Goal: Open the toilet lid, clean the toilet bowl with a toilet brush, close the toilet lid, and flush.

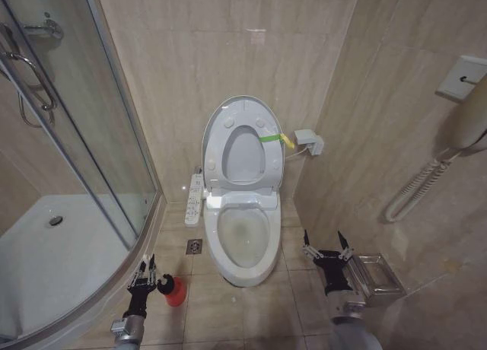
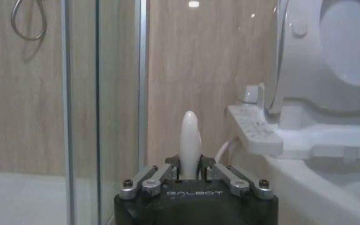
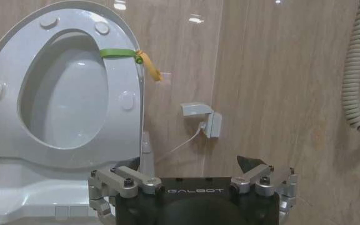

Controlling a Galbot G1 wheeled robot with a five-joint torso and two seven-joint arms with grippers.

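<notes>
I see toilet lid [image 1: 242, 141] up, toilet bowl [image 1: 243, 247] exposed. My left claw [image 1: 144, 277] grips toilet brush [image 1: 170, 287] handle, bowl's left. Right claw [image 1: 327, 251] wide, bowl's right.

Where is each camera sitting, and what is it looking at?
Head view: high up, looking down at the toilet bowl, both pincers low in front.
Left wrist view: on the left arm, looking past the left pincer, shut on the toilet brush, toward the shower glass.
Right wrist view: behind the open right pincer, facing the wall.
All show the raised toilet lid.
</notes>
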